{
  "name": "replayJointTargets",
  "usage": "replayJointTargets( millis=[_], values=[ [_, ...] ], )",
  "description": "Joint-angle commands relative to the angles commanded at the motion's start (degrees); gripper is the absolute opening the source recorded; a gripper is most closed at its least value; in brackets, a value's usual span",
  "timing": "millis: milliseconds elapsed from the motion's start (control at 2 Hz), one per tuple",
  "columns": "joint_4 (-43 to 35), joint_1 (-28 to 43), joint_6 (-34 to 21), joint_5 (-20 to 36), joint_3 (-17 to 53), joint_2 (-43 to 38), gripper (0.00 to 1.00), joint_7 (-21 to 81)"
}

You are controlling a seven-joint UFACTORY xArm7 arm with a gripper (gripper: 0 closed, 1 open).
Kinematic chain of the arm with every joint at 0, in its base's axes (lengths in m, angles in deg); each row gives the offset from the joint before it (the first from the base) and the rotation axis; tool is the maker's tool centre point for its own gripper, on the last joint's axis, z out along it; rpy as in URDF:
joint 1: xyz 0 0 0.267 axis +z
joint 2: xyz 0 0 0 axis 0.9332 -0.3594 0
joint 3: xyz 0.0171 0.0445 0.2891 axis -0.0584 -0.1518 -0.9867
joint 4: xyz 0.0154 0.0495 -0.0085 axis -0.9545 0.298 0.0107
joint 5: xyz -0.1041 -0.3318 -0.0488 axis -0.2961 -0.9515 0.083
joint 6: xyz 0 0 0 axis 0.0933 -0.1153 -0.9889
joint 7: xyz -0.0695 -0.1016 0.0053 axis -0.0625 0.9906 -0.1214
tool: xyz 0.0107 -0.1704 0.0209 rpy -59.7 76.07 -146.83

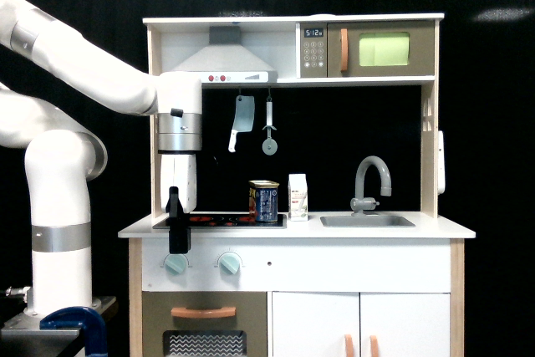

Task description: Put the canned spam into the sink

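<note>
With the spam (264, 201) on the stovetop (226, 221) close to the carton (298, 196), I risk toppling that carton; my end effector (177, 236) (jaw state indiscernible) hangs far from the sink (366, 221).

Sink (368, 221) interior hidden; gripper (177, 232) jaws seemingly unreadable.

The small display (313, 33) at the top of the microwave's keypad (313, 50), high up and well off from the jaws, shows digits that look like 5:12. The labels on the tin (264, 201) and carton (298, 197) are too small to read.
</note>
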Motion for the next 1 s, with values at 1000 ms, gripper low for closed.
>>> replayJointTargets(
  millis=[1000],
  values=[
    [-19.8,17.4,7.8,-4.6,17.5,-21.2,1.0,53.5]
  ],
)
